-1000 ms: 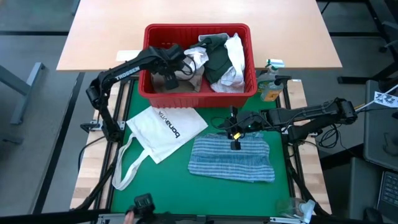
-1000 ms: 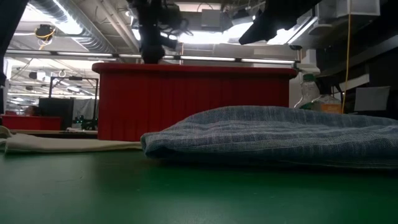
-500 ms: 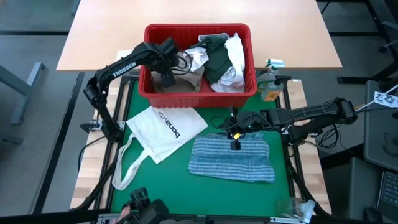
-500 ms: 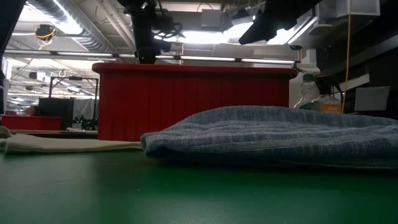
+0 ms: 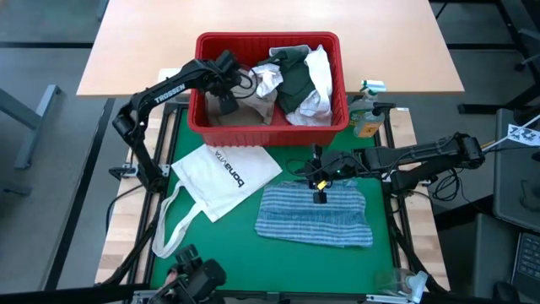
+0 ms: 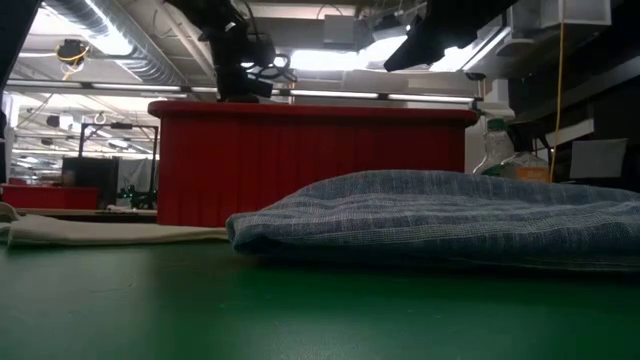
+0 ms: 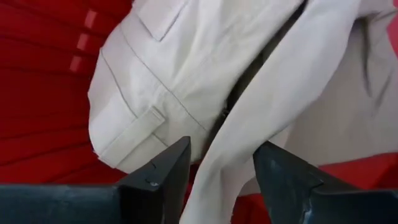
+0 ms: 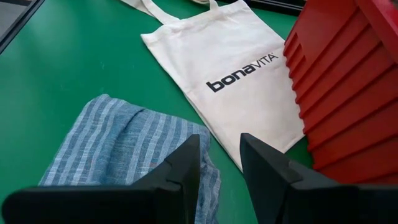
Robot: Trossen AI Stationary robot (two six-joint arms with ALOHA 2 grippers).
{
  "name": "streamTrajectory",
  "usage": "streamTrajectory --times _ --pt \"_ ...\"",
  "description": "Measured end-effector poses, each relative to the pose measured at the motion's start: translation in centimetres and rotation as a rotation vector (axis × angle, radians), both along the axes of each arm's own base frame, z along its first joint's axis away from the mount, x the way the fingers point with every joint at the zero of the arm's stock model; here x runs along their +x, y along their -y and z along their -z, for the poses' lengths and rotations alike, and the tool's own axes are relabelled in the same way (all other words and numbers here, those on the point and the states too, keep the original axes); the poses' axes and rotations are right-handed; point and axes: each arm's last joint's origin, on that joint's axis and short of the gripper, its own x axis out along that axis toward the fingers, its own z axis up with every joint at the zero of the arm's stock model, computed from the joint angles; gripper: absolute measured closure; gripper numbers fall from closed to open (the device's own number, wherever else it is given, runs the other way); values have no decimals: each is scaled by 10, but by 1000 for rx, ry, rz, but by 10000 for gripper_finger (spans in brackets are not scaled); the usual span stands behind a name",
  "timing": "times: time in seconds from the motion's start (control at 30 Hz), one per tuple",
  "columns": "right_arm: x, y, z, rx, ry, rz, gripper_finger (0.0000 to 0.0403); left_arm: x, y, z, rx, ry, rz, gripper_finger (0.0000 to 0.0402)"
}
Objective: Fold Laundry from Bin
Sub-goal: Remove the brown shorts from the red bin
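The red bin (image 5: 253, 133) stands at the far side of the green mat and holds the laundry: a tan shirt (image 5: 255, 105), a dark green-grey top (image 5: 295, 83) and a white shirt (image 5: 319, 74). My left gripper (image 5: 229, 103) reaches into the bin's left part, open, with a fold of the tan shirt (image 7: 161, 81) between its fingers (image 7: 174, 168). A folded blue-striped cloth (image 5: 316, 218) lies on the mat. My right gripper (image 8: 221, 168) hangs part open high above the cloth's far edge, nothing between its fingers. My left gripper slants down from above into the bin, one finger on each side of a raised fold of the tan shirt (image 7: 217, 180). Whether the fingers touch the cloth I cannot tell. The shirt lies on the bin's floor.
A white tote bag (image 5: 224, 176) with black lettering lies flat left of the blue-striped cloth, its straps trailing toward the near left. A bottle (image 5: 367, 118) stands right of the bin. A dark object (image 5: 198, 279) sits at the near edge.
My left gripper has swung a little toward the bin's far left side and sunk slightly over the tan shirt. My right gripper and the blue-striped cloth have kept still.
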Motion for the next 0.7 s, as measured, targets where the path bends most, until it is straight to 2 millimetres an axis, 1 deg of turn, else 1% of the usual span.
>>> streamTrajectory --times 0.1,0.17,0.27,0.3,0.4,0.47,0.5,0.57,0.7 --pt "0 0 0 0 0 0 288 1 1 0 -28 26 16 276" --pt "0 0 0 0 0 0 288 2 2 1 -51 48 27 311" --pt "0 0 0 0 0 0 288 3 3 1 -73 79 19 375" --pt "0 0 0 0 0 0 288 3 3 1 -77 87 7 387" --pt "0 0 0 0 1 0 288 4 4 1 -74 107 -25 396" --pt "1 0 -1 1 9 0 288 6 5 -3 -59 108 -31 399" --pt "1 0 -1 2 17 0 288 8 6 -9 -40 116 -34 399" --pt "2 0 -3 3 37 1 288 11 9 -27 2 152 -25 399" --pt "4 2 -6 -46 74 77 288 14 16 -76 92 254 3 400"
